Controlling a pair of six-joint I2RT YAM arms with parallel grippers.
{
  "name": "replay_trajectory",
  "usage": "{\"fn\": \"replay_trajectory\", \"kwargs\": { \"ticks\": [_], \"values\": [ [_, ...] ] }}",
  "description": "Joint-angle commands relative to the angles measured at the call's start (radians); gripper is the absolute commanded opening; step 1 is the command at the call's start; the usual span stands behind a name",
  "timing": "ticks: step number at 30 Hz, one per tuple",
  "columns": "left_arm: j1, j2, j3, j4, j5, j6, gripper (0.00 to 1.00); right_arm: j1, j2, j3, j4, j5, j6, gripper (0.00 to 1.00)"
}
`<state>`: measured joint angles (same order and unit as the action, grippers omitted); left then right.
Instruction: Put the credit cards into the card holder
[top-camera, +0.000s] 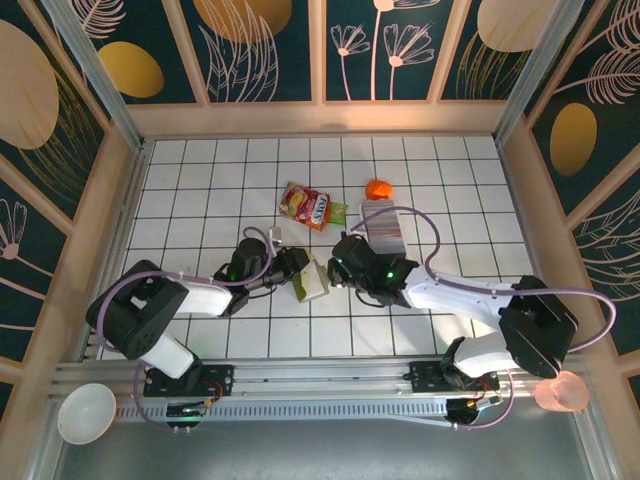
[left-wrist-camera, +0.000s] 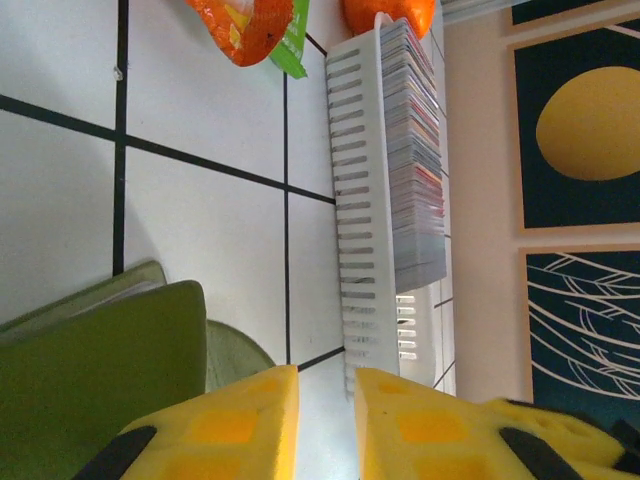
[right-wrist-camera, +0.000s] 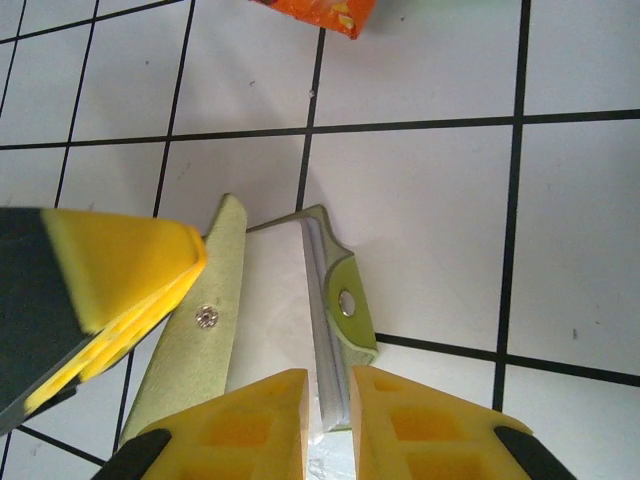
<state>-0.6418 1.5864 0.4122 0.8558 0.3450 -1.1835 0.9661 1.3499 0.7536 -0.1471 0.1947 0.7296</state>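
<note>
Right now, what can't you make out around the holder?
Top view: left hand and right hand overlap the holder; grips unclear.
Left wrist: holder cut by the bottom edge.
Right wrist: grey strip between fingers, card or lining, unclear.
Top view: cards too small to count.

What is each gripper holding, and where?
The right gripper's jaws straddle the card holder's silvery inner edge; grip cannot be told. Nothing shows between the left gripper's jaws.
</note>
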Motion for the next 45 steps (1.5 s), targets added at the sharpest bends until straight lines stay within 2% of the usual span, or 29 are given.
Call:
{"fn": "replay_trajectory", "kwargs": {
  "ticks": [1, 6, 9, 13, 17, 22, 26, 28, 30, 32, 35, 38, 45],
  "values": [
    [-0.008, 0.065, 0.013, 0.115, 0.026, -0.029, 0.2, -0.003, -0.033, -0.033, -0.02, 0.036, -0.006, 0.19],
    [-0.011, 0.066, 0.022, 0.128, 0.019, -0.016, 0.2, -0.004, -0.022, -0.036, -0.021, 0.015, 0.001, 0.27],
    [-0.01, 0.0, 0.01, 0.096, -0.005, 0.01, 0.23, -0.005, -0.024, -0.039, -0.019, 0.002, 0.006, 0.29],
    [-0.01, -0.151, 0.006, -0.082, -0.15, 0.076, 0.25, -0.003, -0.036, -0.038, -0.017, -0.001, 0.006, 0.3],
    [-0.011, -0.244, -0.046, -0.159, -0.275, 0.066, 0.2, -0.005, -0.029, -0.033, -0.012, -0.013, 0.003, 0.31],
    [-0.01, -0.312, -0.143, -0.144, -0.343, 0.01, 0.14, -0.003, -0.014, -0.017, -0.006, -0.027, -0.007, 0.31],
    [-0.01, -0.456, -0.14, -0.353, -0.422, 0.051, 0.09, 0.003, -0.029, 0.002, -0.001, -0.045, -0.039, 0.31],
    [-0.01, -0.546, -0.175, -0.405, -0.454, 0.059, 0.08, 0.0, -0.039, 0.008, -0.003, -0.047, -0.051, 0.31],
    [-0.01, -0.598, -0.203, -0.426, -0.448, 0.064, 0.04, -0.01, -0.039, 0.017, -0.006, -0.06, -0.056, 0.31],
    [-0.01, -0.592, -0.22, -0.404, -0.393, 0.06, 0.01, -0.023, -0.029, 0.026, -0.002, -0.081, -0.059, 0.31],
    [-0.011, -0.496, -0.22, -0.275, -0.245, 0.073, 0.0, -0.053, 0.006, 0.049, -0.013, -0.092, -0.075, 0.35],
    [-0.01, -0.397, -0.202, -0.198, -0.163, 0.082, 0.0, -0.081, 0.053, 0.07, -0.018, -0.124, -0.095, 0.36],
    [-0.011, -0.286, -0.168, -0.085, -0.109, 0.085, 0.0, -0.107, 0.159, 0.125, -0.015, -0.173, -0.14, 0.37]
  ]
}}
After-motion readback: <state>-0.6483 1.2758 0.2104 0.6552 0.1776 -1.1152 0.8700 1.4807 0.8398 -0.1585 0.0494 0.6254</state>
